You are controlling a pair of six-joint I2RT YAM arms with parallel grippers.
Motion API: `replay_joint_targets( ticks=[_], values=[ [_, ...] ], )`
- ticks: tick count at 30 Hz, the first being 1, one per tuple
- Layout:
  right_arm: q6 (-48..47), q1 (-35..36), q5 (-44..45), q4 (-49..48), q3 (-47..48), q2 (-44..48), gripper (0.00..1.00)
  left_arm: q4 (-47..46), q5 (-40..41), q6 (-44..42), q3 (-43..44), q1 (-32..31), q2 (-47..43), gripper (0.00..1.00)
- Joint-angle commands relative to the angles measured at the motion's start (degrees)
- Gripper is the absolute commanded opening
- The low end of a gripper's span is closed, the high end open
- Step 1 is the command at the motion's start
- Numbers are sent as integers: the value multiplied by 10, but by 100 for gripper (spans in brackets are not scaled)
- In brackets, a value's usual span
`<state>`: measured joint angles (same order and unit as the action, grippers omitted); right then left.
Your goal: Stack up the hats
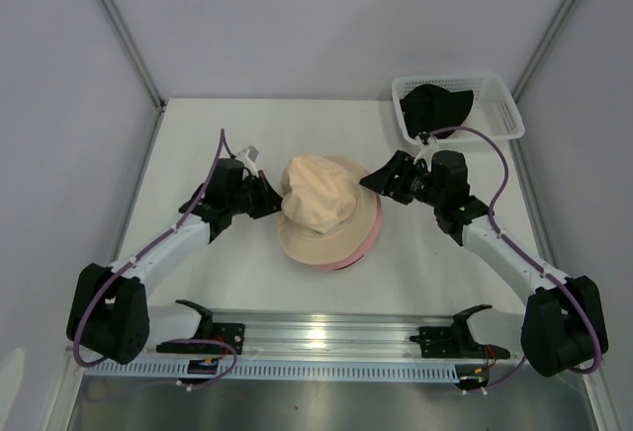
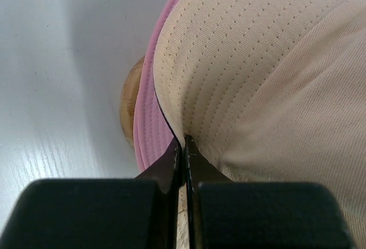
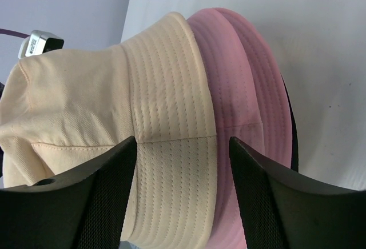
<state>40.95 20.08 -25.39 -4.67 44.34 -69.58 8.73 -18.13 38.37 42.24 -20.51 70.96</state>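
Beige hat (image 2: pixel 274 89) brim pinched in left claw (image 2: pixel 184 146).

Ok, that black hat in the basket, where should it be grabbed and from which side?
Take the black hat by the soft fabric of its raised middle, coming straight down from above. It sits slumped inside the white mesh basket, whose walls would likely block a sideways approach, and its brim edge is hard to make out. The right end effector is the nearer one.
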Motion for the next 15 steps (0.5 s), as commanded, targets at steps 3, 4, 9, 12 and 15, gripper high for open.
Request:
replay_joint_targets(
  ticks=[3, 4, 9, 12, 15],
  values=[
    [7, 2, -18, -39, 24, 5, 65, 31, 27, -28, 15, -4, 10, 1],
    [8, 5, -24, -42, 22, 4, 64, 31, 26, -28, 14, -4, 9, 1],
    [17, 22, -28, -44, 12, -5, 63, 36, 28, -29, 17, -4, 5, 1],
    [19, 31, -25, -40, 3, -6, 62, 38, 29, -31, 21, -4, 3, 1],
    [21, 34, -21, -37, -8, -6, 51, 44, 34, -34, 25, -4, 1, 1]
  ],
)
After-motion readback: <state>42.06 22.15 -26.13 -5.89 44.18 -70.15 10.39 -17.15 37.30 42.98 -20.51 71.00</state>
